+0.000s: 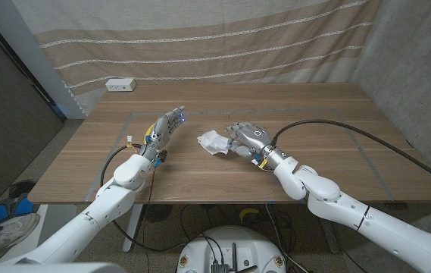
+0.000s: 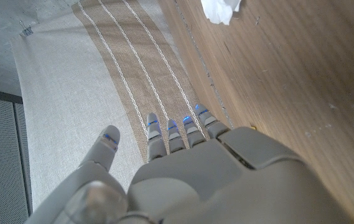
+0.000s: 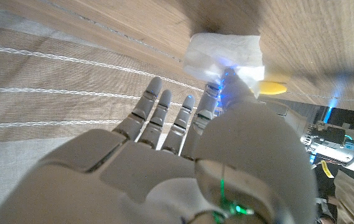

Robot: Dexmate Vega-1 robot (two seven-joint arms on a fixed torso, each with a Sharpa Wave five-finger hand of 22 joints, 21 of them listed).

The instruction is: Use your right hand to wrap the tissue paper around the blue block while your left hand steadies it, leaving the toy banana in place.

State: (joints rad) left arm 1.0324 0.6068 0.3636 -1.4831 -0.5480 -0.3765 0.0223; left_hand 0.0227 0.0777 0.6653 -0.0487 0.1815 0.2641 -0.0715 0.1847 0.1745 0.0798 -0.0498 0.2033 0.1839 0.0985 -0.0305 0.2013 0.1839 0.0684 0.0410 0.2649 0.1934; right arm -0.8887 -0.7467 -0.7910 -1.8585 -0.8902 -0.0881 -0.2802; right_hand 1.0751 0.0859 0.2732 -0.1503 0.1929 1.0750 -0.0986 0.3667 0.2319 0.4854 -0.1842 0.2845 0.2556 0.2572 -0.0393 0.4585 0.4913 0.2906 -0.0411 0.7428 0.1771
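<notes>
Already the tissue paper (image 1: 213,142) sits as a crumpled white bundle near the middle of the counter (image 1: 329,114), and no blue shows through it, so I judge the blue block to be mostly or wholly covered, though the pictures cannot confirm what lies inside. The right robot hand (image 1: 247,138) is just beside the bundle with fingers extended; whether a fingertip touches the paper I cannot tell, but it does not appear to pinch anything. The left robot hand (image 1: 167,127) stands apart from the bundle, fingers straight and together, holding nothing. The toy banana (image 3: 270,87) lies beyond the bundle, near the left robot hand. Likely left: tucking loose edges while the left steadies.
</notes>
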